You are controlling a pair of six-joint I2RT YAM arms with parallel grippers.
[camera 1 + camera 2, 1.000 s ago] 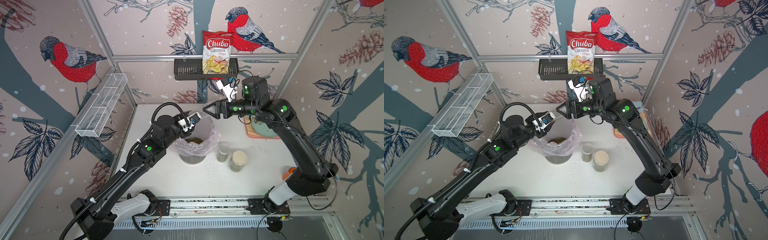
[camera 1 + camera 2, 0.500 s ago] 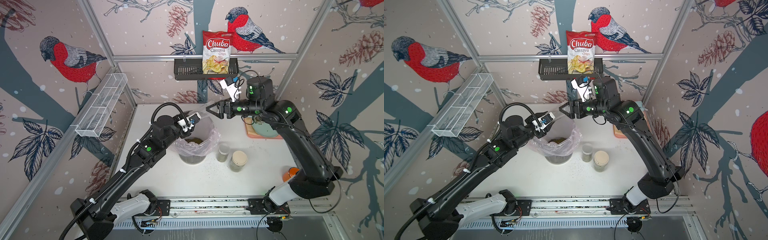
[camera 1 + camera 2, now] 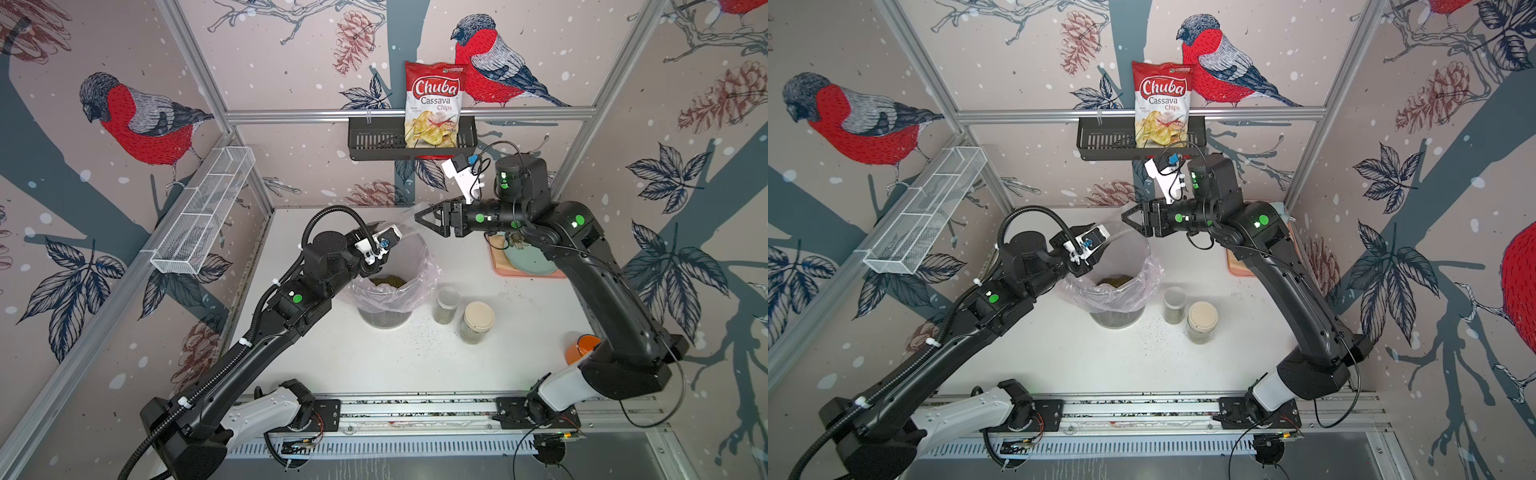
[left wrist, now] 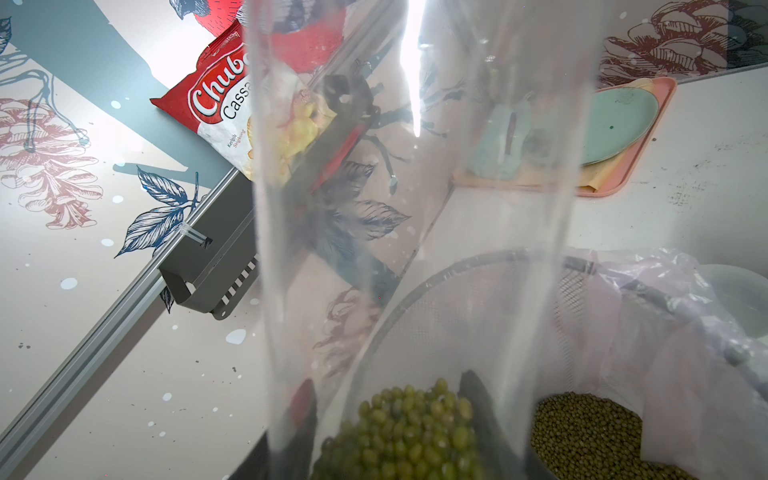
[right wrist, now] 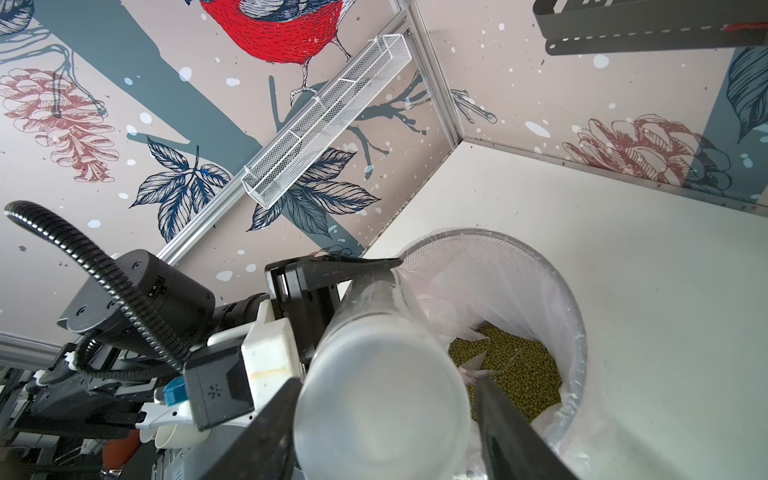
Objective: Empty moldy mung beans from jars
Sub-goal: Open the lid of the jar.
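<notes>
My left gripper (image 4: 390, 415) is shut on the tall clear tube jar (image 4: 415, 208), which it holds tilted above the bin (image 3: 415, 291) with the pink liner. Mung beans (image 4: 407, 432) sit in the tube's low end between my fingers, and more mung beans (image 5: 515, 374) lie in the bin. My right gripper (image 5: 386, 386) straddles the tube's translucent cap (image 5: 382, 399). One finger touches the cap and a sliver of gap shows at the other. The shorter jar (image 3: 446, 305) and the cream-lidded jar (image 3: 478, 322) stand upright to the right of the bin.
A pink tray with a teal plate (image 3: 528, 257) lies at the back right, under the right arm. An orange mug (image 3: 582, 349) stands by the right arm's base. A black wall basket (image 3: 374, 141) holds a chips bag. Loose grains (image 3: 415, 332) are scattered near the jars.
The right jaws have narrowed around the tube's cap, and the right wrist has shifted slightly. The left arm and the tube have stayed put.
</notes>
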